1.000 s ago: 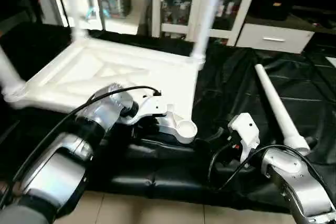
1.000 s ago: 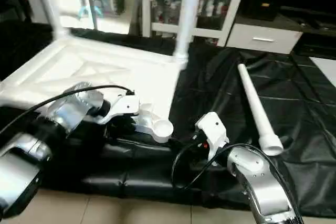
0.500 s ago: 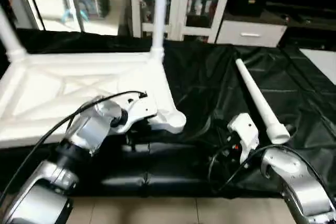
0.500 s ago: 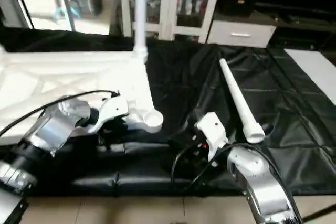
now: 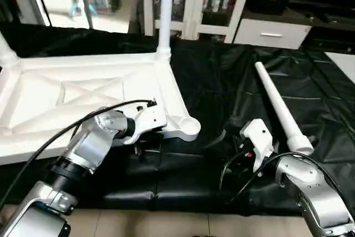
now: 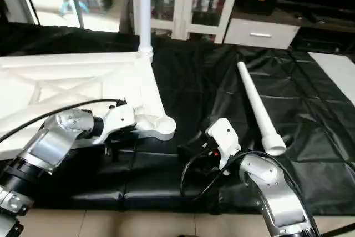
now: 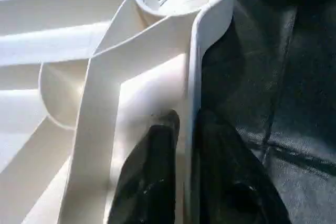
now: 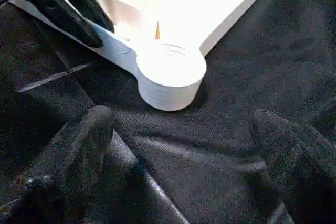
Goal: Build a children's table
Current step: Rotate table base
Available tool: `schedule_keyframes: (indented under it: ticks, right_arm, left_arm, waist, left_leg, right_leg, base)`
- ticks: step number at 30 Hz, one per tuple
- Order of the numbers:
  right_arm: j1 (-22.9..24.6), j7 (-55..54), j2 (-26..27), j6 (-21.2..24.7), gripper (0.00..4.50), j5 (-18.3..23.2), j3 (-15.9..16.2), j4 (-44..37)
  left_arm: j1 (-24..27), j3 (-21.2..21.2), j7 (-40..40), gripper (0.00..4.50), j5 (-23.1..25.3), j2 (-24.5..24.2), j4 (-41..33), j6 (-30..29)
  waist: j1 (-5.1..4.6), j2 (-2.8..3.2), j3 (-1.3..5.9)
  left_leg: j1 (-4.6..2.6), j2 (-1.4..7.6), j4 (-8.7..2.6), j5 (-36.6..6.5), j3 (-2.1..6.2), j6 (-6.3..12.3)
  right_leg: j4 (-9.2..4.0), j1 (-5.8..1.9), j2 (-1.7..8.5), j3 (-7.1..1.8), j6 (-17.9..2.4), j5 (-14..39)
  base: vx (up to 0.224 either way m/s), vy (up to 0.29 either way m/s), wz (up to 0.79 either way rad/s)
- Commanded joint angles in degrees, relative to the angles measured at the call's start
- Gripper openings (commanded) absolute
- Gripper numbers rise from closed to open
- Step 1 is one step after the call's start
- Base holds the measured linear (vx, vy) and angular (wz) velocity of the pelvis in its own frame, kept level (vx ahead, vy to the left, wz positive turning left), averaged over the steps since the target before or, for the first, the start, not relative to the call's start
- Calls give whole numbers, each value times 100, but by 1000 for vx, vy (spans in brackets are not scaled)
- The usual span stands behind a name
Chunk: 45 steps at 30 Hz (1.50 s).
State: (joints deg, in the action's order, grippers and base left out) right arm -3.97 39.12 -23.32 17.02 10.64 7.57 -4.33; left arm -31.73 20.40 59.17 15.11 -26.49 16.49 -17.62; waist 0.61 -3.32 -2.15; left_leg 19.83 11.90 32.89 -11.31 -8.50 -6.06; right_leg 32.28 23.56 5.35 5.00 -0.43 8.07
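Lying upside down on a black sheet (image 5: pixel 222 87), the white children's table top (image 5: pixel 83 101) shows its X-ribbed underside, with a round threaded corner socket (image 5: pixel 188 127) at its near right corner, open and without a leg. 1 white leg (image 5: pixel 165 9) stands upright in the far right corner socket, and part of another leg (image 5: pixel 5 54) rises at the far left corner.

The left pincer (image 7: pixel 184 145) is closed on the thin side wall of the top just beside the near right socket: in the left wrist view, 1 black finger (image 7: pixel 152 171) presses the inner face of the wall and the other sits against its outer face. In the head views the left arm's white wrist housing (image 5: pixel 147 120) sits at that same edge of the top, with a black cable looping over the silver forearm.

The right pincer (image 8: pixel 178 145) is wide open and holds nothing; its 2 black fingers (image 8: pixel 79 145) stand well apart above the black sheet, with the empty socket between them and further out. In the head views the right arm's white wrist housing (image 6: pixel 224 137) is near the socket, to the right of it.

A loose white tapered tube leg (image 5: pixel 277 109) lies on the sheet to the right of the top, its wider end toward the robot and close to the right wrist. White cabinets with glass doors (image 5: pixel 199 1) stand behind the sheet
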Motion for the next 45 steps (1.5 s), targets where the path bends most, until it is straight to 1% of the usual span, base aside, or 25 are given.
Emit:
schedule_keyframes:
  ticks: [1, 4, 6, 7, 10, 13, 14, 15, 16, 17, 18, 19, 20, 21, 22, 23, 24, 25, 27, 30, 31, 34, 36, 41, 45]
  right_arm:
    - [-48, -20, -51, -57, 450, -27, -67, 0]
    - [-38, -33, -28, -39, 450, 33, -120, -30]
    - [-41, -57, 4, 1, 450, 108, -186, -57]
    - [-78, -142, 91, 155, 450, 297, -358, -119]
    - [-200, -294, 171, 312, 450, 460, -579, -146]
    - [-273, -387, 203, 385, 450, 504, -667, -137]
    - [-298, -470, 234, 444, 450, 506, -710, -139]
    - [-437, -919, 324, 574, 450, 330, -844, -50]
    - [-473, -1055, 346, 602, 450, 275, -881, -25]
    - [-533, -1261, 355, 626, 450, 142, -924, 28]
    - [-618, -1560, 364, 669, 450, -49, -987, 99]
    - [-771, -1973, 455, 893, 450, -118, -1173, 130]
    - [-803, -2105, 501, 958, 450, -115, -1245, 103]
    - [-821, -2205, 537, 1001, 450, -128, -1289, 66]
    - [-815, -2333, 594, 1023, 450, -149, -1343, -28]
    - [-805, -2395, 618, 1028, 450, -147, -1363, -83]
    - [-767, -2538, 697, 1043, 450, -161, -1404, -149]
    - [-767, -2538, 697, 1043, 450, -161, -1404, -149]
    - [-762, -3010, 793, 1006, 450, -397, -1470, -57]
    - [-1036, -3358, 685, 1182, 450, -630, -1561, 372]
    - [-1291, -3461, 579, 1333, 450, -599, -1734, 720]
    - [-1546, -3372, 456, 1440, 450, -443, -1886, 1041]
    - [-1725, -3242, 361, 1434, 450, -416, -1871, 1222]
    - [-1749, -3104, 436, 1144, 450, -564, -1511, 1069]
    - [-1624, -3083, 658, 952, 450, -513, -1435, 942]
  left_arm:
    - [-30, -179, 141, 90, -83, -167, -203, -28]
    - [68, -386, 535, 90, -508, -301, -590, -174]
    - [91, -507, 587, 90, -681, -304, -755, -271]
    - [132, -745, 667, 90, -1036, -301, -1064, -394]
    - [178, -1154, 572, 90, -1539, -133, -1396, -703]
    - [174, -1438, 218, 90, -1740, 122, -1459, -1001]
    - [176, -1562, 4, 90, -1782, 258, -1465, -1096]
    - [129, -2021, -944, 90, -1759, 785, -1371, -1463]
    - [127, -2144, -1216, 90, -1752, 926, -1366, -1576]
    - [166, -2263, -1507, 90, -1722, 1099, -1431, -1664]
    - [240, -2415, -1908, 90, -1707, 1328, -1569, -1797]
    - [489, -2628, -2482, 90, -1792, 1748, -1893, -1579]
    - [589, -2689, -2700, 90, -1793, 1902, -2011, -1468]
    - [686, -2665, -2889, 90, -1692, 1975, -2108, -1351]
    - [858, -2553, -3197, 90, -1444, 2053, -2256, -1090]
    - [949, -2474, -3360, 90, -1308, 2081, -2336, -956]
    - [1143, -2447, -3712, 90, -1122, 2238, -2412, -882]
    - [1143, -2447, -3712, 90, -1122, 2238, -2412, -882]
    - [1672, -2263, -4260, 90, -792, 2504, -2571, -704]
    - [1990, -1897, -4107, 90, -707, 2394, -2773, -619]
    - [2100, -1662, -3816, 90, -771, 2303, -2985, -601]
    - [2170, -1519, -3513, 90, -1050, 2262, -3178, -730]
    - [2243, -1408, -3461, 90, -1128, 2239, -3284, -656]
    - [2197, -1658, -4202, 90, -780, 2416, -2916, -694]
    - [2101, -1744, -4468, 90, -772, 2459, -2818, -630]
  waist:
    - [72, 53, 309]
    - [107, 47, 321]
    - [157, 52, 318]
    - [182, 59, 316]
    - [203, 48, 298]
    - [215, 49, 271]
    - [223, 61, 263]
    - [220, 46, 265]
    - [217, 76, 268]
    - [214, 48, 284]
    - [213, 44, 288]
    - [217, 18, 292]
    - [208, 30, 292]
    - [203, -17, 303]
    - [212, -38, 316]
    - [203, -32, 313]
    - [208, -20, 325]
    - [199, -47, 324]
    - [198, -39, 328]
    - [194, -63, 315]
    - [193, -68, 312]
    - [204, -77, 294]
    - [202, -93, 291]
    - [180, -103, 310]
    - [161, -94, 329]
  left_leg:
    - [29, 109, -428, -1515, -69, 288]
    - [92, 92, -379, -919, -98, 350]
    - [66, 92, -370, -800, -111, 380]
    - [55, 102, -375, -775, -112, 357]
    - [37, 111, -391, -908, -125, 261]
    - [1, 103, -398, -1250, -145, 171]
    - [-4, 93, -398, -1324, -146, 167]
    - [1, 88, -400, -1416, -144, 146]
    - [16, 90, -383, -1349, -141, 74]
    - [-5, 92, -377, -1349, -153, 75]
    - [20, 82, -375, -1263, -149, 74]
    - [54, 70, -377, -1169, -142, 82]
    - [58, 99, -383, -1153, -126, 79]
    - [75, 82, -361, -1094, -142, 120]
    - [42, 78, -344, -1081, -156, 198]
    - [80, 78, -353, -1033, -146, 233]
    - [73, 74, -343, -955, -151, 268]
    - [95, 78, -343, -896, -144, 292]
    - [78, 80, -325, -873, -152, 312]
    - [83, 55, -335, -915, -162, 293]
    - [71, 57, -345, -1018, -159, 270]
    - [28, 60, -328, -1221, -173, 218]
    - [72, 53, -336, -1180, -164, 226]
    - [104, 49, -303, -934, -175, 293]
    - [88, 51, -295, -843, -169, 333]
  right_leg:
    - [-292, -268, 234, -247, -1034, 1469]
    - [-171, -295, 220, -267, -1214, 808]
    - [-151, -301, 215, -264, -1273, 707]
    - [-137, -312, 229, -271, -1317, 699]
    - [-131, -304, 207, -263, -1362, 836]
    - [-204, -270, 197, -269, -1171, 1371]
    - [-224, -260, 194, -270, -1110, 1507]
    - [-250, -262, 190, -275, -998, 1716]
    - [-251, -261, 183, -281, -1012, 1632]
    - [-255, -259, 174, -283, -1001, 1624]
    - [-242, -266, 162, -292, -945, 1643]
    - [-250, -290, 163, -288, -865, 1661]
    - [-227, -299, 172, -295, -883, 1606]
    - [-240, -302, 161, -289, -825, 1550]
    - [-242, -258, 141, -299, -757, 1503]
    - [-239, -278, 136, -301, -721, 1437]
    - [-229, -274, 129, -301, -671, 1311]
    - [-221, -290, 133, -294, -647, 1244]
    - [-240, -274, 127, -296, -625, 1240]
    - [-243, -249, 104, -298, -508, 1465]
    - [-252, -236, 101, -298, -468, 1579]
    - [-248, -192, 105, -304, -508, 1580]
    - [-228, -227, 108, -298, -513, 1547]
    - [-232, -248, 107, -302, -439, 1384]
    - [-219, -249, 118, -303, -484, 1362]
  base:
    - [0, 0, 0]
    - [0, 0, 0]
    - [0, 0, 0]
    - [0, 0, 0]
    - [0, 0, 0]
    - [0, 0, 0]
    - [0, 0, 0]
    - [0, 0, 0]
    - [0, 0, 0]
    - [0, 0, 0]
    - [0, 0, 0]
    - [0, 0, 0]
    - [0, 0, 0]
    - [0, 0, 0]
    - [0, 0, 0]
    - [0, 0, 0]
    - [0, 0, 0]
    - [0, 0, 0]
    - [0, 0, 0]
    - [0, 0, 0]
    - [0, 0, 0]
    - [0, 0, 0]
    - [0, 0, 0]
    - [0, 0, 0]
    - [0, 0, 0]
